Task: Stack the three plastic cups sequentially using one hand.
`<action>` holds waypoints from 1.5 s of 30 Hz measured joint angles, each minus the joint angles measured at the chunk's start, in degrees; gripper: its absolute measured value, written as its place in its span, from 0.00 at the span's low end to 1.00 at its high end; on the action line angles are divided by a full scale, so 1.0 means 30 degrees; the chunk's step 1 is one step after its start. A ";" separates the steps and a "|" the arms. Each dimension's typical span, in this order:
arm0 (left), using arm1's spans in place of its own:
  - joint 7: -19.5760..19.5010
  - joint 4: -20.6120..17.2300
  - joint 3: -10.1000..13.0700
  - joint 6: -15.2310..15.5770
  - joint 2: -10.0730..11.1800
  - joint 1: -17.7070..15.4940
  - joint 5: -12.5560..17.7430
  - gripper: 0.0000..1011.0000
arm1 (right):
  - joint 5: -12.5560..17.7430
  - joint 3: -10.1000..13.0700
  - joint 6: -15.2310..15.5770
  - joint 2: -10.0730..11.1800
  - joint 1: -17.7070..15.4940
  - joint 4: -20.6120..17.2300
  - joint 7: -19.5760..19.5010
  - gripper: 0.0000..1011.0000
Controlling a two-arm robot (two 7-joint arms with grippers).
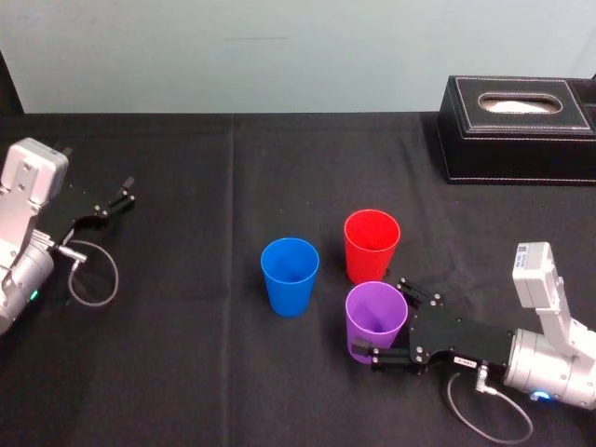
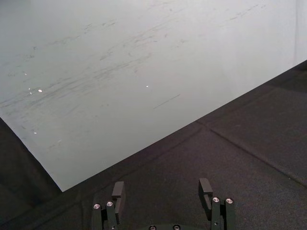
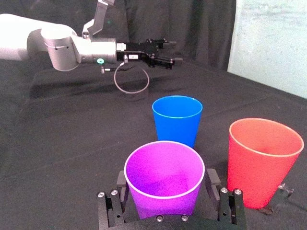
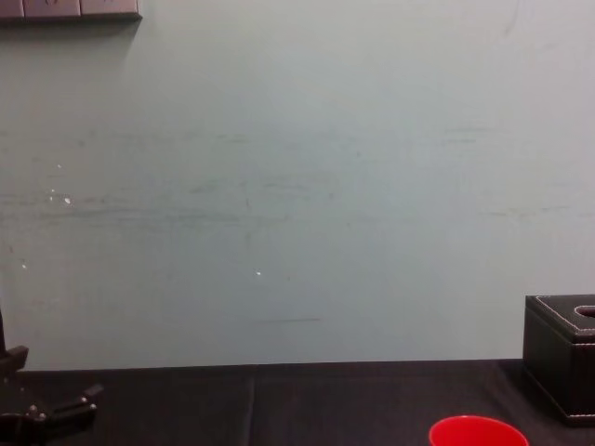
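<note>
The purple cup (image 1: 376, 321), red cup (image 1: 372, 244) and blue cup (image 1: 290, 275) are all seen upright and empty. The purple cup is bracketed by the right gripper (image 1: 380, 317), whose fingers are spread wide at its sides, not clamped. The red cup is set just outside the far finger, and the blue cup is found ahead, beyond the fingertips. The left gripper (image 1: 121, 197) is parked well away, fingers apart.

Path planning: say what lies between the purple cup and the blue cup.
Head view: only bare black cloth. Right pincer straddles the purple cup near the blue cup; left pincer sits far left.
</note>
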 joint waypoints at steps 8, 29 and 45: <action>0.0000 0.0000 0.0001 -0.0001 0.0001 0.0000 0.0000 0.99 | 0.0038 -0.0004 -0.0175 -0.0054 0.0028 0.0070 0.0034 0.99; -0.0001 0.0000 0.0000 0.0000 0.0000 0.0000 0.0000 0.99 | 0.0041 0.0020 -0.0042 -0.0009 -0.0006 0.0005 0.0023 0.99; -0.0001 0.0000 0.0001 0.0000 0.0001 0.0000 0.0001 0.99 | 0.0040 0.0021 -0.0016 0.0002 -0.0006 -0.0008 0.0008 0.99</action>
